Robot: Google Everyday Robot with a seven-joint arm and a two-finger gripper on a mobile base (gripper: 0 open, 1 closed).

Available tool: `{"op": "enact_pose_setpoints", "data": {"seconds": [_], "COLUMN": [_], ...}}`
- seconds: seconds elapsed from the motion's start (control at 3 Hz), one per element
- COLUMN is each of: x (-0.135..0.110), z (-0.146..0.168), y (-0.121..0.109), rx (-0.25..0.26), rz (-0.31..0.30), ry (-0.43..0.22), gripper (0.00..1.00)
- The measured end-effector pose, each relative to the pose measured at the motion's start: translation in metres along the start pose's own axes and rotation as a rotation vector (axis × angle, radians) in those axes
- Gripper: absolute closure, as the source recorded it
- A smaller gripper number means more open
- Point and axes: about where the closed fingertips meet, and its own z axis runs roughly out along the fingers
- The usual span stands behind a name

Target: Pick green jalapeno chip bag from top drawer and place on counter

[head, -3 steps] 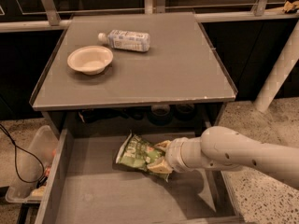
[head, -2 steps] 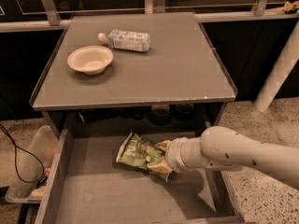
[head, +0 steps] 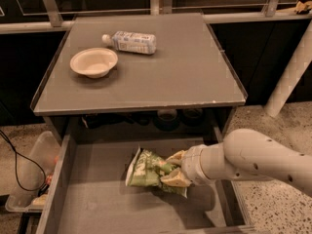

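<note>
Camera view count, please: how many of each?
1 bag (head: 146, 168), 1 drawer (head: 97, 204), 1 counter (head: 185, 77), 1 bowl (head: 93, 62), 1 bottle (head: 130, 42), 1 bin (head: 29, 179) and 1 gripper (head: 174, 167).

What holds what?
Only the bag is in the open drawer, near the middle of its floor. I cannot tell whether it touches the bottom. On the counter, the bowl stands at the left and the bottle lies on its side just behind it. The clear bin sits on the ground left of the drawer, with a few small bits I cannot make out.

And the gripper?
It reaches in from the right, its 2 fingers clenched on the bag's right edge.

Anything different from 1 second ago?
Yes. The bag and gripper have moved up a little, and the bowl and bottle are unmoved.
</note>
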Motion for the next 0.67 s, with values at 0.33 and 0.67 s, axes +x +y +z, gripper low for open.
{"op": "enact_pose_setpoints", "data": {"seconds": [0.33,0.67], "x": [-0.013,-0.037], "z": [-0.038,-0.076], "y": [0.009,0.007], "rx": [-0.014,-0.015], "rz": [-0.019,-0.066], "ry": [-0.006,-0.017], "gripper": [1.0,1.0]}}
